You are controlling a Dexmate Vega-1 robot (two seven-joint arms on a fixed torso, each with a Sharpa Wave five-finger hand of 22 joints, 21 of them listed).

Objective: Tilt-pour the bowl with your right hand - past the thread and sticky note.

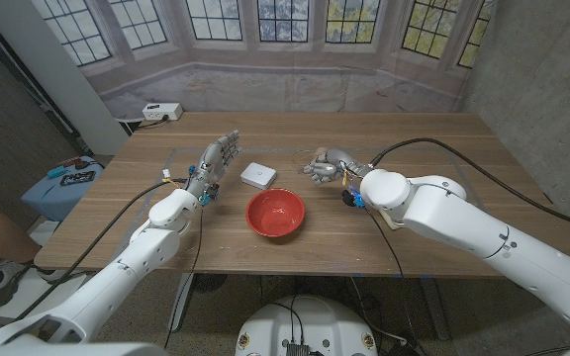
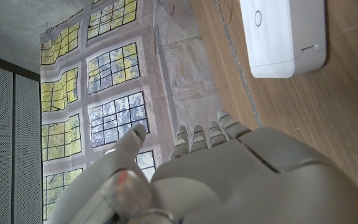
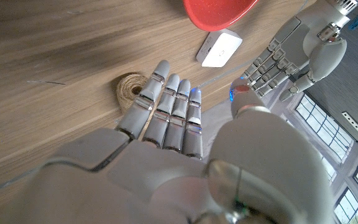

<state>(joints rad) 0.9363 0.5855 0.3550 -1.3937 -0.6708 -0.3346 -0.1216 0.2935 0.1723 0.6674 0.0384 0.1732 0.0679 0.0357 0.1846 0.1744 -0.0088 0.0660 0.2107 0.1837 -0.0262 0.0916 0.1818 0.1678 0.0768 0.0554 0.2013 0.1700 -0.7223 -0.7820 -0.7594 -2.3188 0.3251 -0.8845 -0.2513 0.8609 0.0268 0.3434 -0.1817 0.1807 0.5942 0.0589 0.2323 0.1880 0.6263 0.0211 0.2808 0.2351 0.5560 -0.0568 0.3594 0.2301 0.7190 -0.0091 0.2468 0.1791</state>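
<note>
The shallow red plastic bowl (image 1: 275, 213) is seen nearest the camera, short of both sets of fingers, ungrasped. The right hand (image 1: 327, 166) is held released, fingers partly curled, a ball of brown twine (image 3: 131, 91) just beyond its fingertips. The left hand (image 1: 217, 158) is also held released, a white flat box (image 1: 258, 175) beside it. The twine could be knocked if the reach is swung carelessly.

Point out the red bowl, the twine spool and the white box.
red bowl (image 1: 275, 213), head view, on the inner bottom of the bowl.
twine spool (image 3: 129, 89), right wrist view, on its wound top, beside the fingertips.
white box (image 2: 283, 34), left wrist view, on its flat top face.
</note>
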